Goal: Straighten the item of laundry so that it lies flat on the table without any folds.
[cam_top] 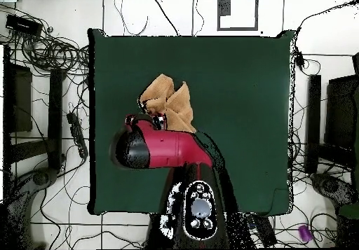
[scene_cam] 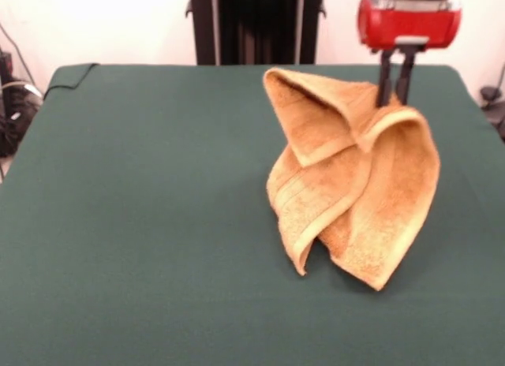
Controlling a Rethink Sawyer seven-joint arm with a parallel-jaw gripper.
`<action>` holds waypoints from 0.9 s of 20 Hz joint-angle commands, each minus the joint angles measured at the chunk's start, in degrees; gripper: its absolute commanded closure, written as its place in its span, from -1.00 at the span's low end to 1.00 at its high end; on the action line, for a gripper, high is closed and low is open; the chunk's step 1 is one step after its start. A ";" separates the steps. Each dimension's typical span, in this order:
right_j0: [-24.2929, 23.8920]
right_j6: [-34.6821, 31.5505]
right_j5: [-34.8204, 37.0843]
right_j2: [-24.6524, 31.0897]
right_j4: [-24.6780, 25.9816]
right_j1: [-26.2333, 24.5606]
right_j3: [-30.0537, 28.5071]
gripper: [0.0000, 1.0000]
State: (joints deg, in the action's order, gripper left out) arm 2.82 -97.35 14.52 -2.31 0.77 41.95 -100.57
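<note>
The orange-tan terry towel [scene_cam: 355, 177] hangs in folds from my gripper [scene_cam: 394, 98], lifted above the dark green table [scene_cam: 142, 224]. The black fingers [scene_cam: 385, 80] come down from the red wrist and are shut on the towel's top edge. Its lower corners droop toward the table, right of the middle in the front view. In the overhead view the towel [cam_top: 168, 103] shows bunched just beyond the red arm [cam_top: 158, 149], left of the table's [cam_top: 245, 86] middle; the gripper itself is hidden under the arm there. No white label shows.
The robot's black pedestal [scene_cam: 252, 23] stands behind the table's far edge. Cables and dark equipment [cam_top: 42, 86] lie on the floor on both sides of the table. A fold of green cloth [scene_cam: 71, 74] hangs at the far left corner.
</note>
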 commanded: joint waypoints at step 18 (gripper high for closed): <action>15.36 -23.45 7.89 -9.14 -15.29 6.07 -11.77 1.00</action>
State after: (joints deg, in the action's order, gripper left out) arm 14.61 -101.95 14.77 -10.77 -9.90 48.16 -106.07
